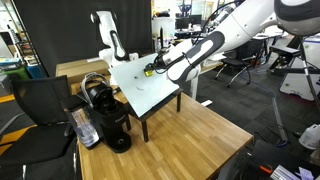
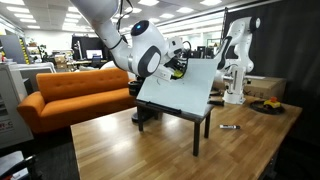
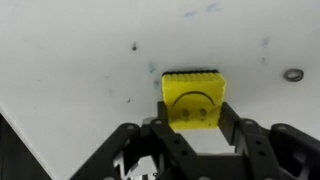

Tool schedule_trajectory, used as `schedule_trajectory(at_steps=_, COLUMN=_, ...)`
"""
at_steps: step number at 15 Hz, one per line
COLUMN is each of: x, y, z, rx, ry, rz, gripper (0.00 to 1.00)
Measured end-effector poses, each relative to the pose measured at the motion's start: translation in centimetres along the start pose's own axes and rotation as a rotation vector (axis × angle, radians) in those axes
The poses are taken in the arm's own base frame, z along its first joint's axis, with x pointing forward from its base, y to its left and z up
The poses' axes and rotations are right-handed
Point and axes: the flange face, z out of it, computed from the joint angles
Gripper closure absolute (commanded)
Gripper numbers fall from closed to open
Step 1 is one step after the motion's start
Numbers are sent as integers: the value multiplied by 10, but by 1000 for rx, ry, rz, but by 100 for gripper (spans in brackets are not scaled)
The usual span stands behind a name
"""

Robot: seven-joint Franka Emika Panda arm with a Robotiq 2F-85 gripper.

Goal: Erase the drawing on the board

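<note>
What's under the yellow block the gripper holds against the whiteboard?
Around the yellow block, held in the gripper, only the white board shows, with a dark speck nearby. The patch directly beneath the block is covered, so any marker lines there can't be seen.

orange sofa (image 2: 70, 95) | wooden table (image 2: 150, 150) | grey carpet (image 1: 250, 100) | bright ceiling lights (image 2: 35, 8)
</note>
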Motion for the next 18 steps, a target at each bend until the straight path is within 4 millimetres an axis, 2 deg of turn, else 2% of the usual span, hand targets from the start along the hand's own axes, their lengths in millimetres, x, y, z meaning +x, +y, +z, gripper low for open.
schedule_trajectory(at_steps=13, x=-17, y=-34, z=2, rx=54, ry=-36, rz=-61, gripper=73)
schedule_trajectory(at_steps=18, x=-14, y=-48, z=2, rx=68, ry=-33, rz=-89, gripper=73)
